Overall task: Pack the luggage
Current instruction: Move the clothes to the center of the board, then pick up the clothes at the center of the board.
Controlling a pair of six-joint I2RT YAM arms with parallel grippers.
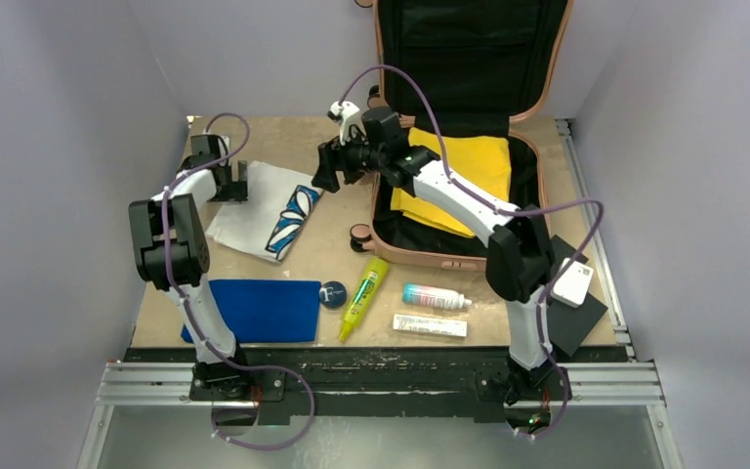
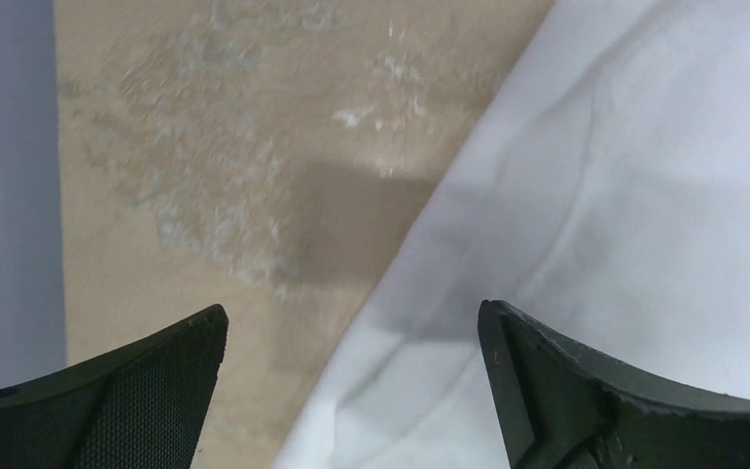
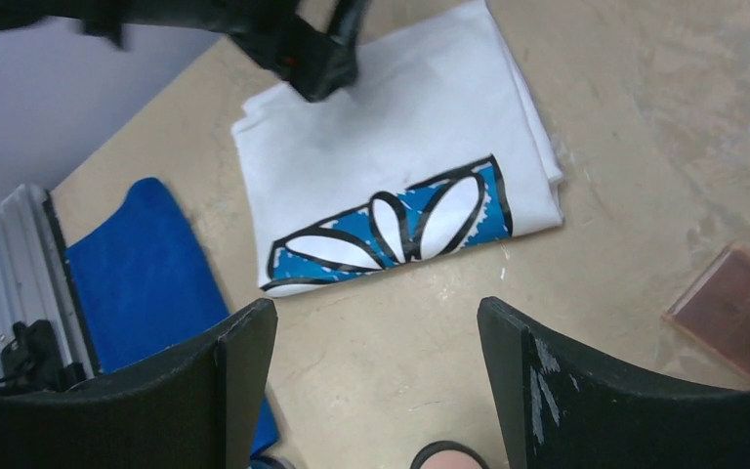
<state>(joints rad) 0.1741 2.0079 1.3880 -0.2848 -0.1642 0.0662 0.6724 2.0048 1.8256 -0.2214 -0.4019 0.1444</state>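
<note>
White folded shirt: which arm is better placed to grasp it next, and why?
Left, probably. The left gripper is open at the edge of the white folded shirt; the right gripper, also open, hovers beside the luggage.

your luggage (image 1: 420,256) is smooth salmon hard plastic with soft black fabric lining, yellow cloth (image 1: 479,161) looks matt, white cloth (image 2: 645,195) smooth-ish with soft creases, tabletop (image 2: 205,147) is scuffed matt board, left gripper (image 2: 352,311) fingers (image 2: 146,410) matt black, one pad finely textured
</note>
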